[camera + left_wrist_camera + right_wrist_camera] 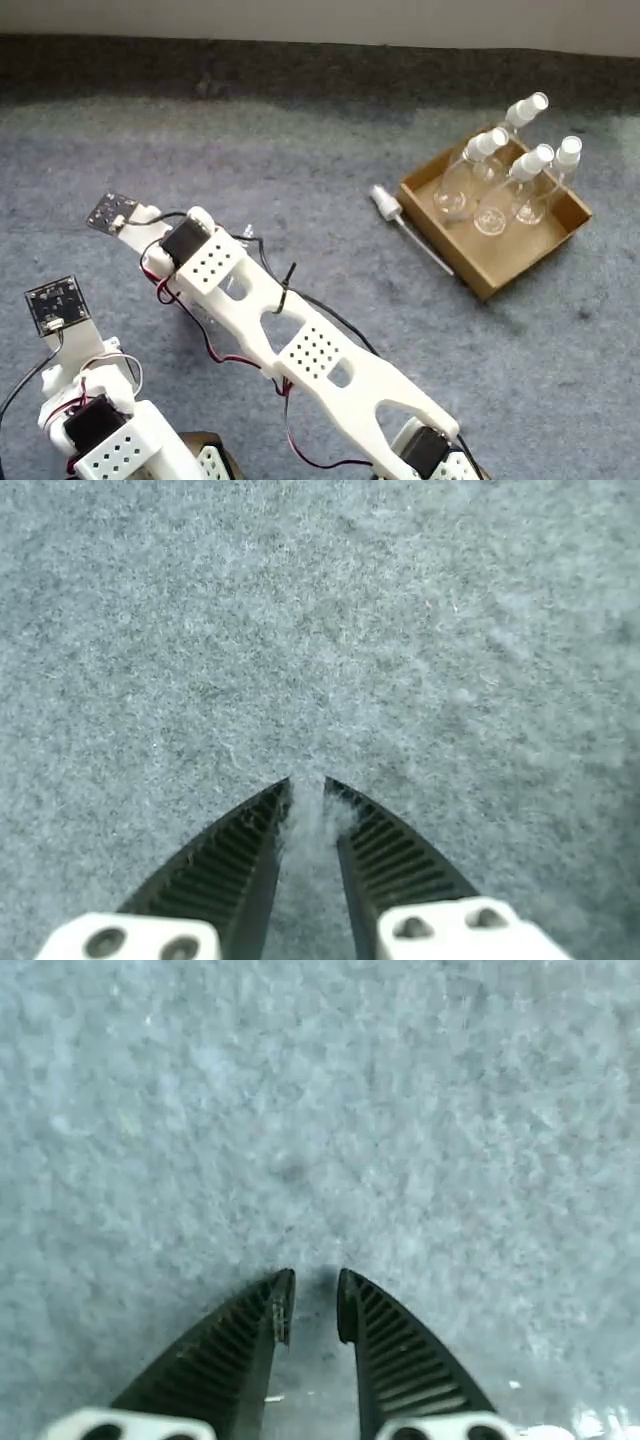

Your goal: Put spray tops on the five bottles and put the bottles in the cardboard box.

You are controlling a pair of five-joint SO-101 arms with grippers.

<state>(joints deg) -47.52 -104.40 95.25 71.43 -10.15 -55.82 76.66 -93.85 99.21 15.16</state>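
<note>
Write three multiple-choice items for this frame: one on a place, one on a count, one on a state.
1. Where does the loose spray top lie?
A) far off by the back wall
B) on the carpet beside the cardboard box
C) inside the cardboard box

2. How many bottles are in the cardboard box?
A) two
B) five
C) four

3. What state are those bottles in?
A) all with spray tops on
B) all bare-necked
C) only one topped

Answers:
1 B: the high view shows its white head and thin tube on the carpet along the outside of the box's wall.
2 C: four clear bottles can be counted inside the box.
3 A: each of the four carries a white spray top.
</note>
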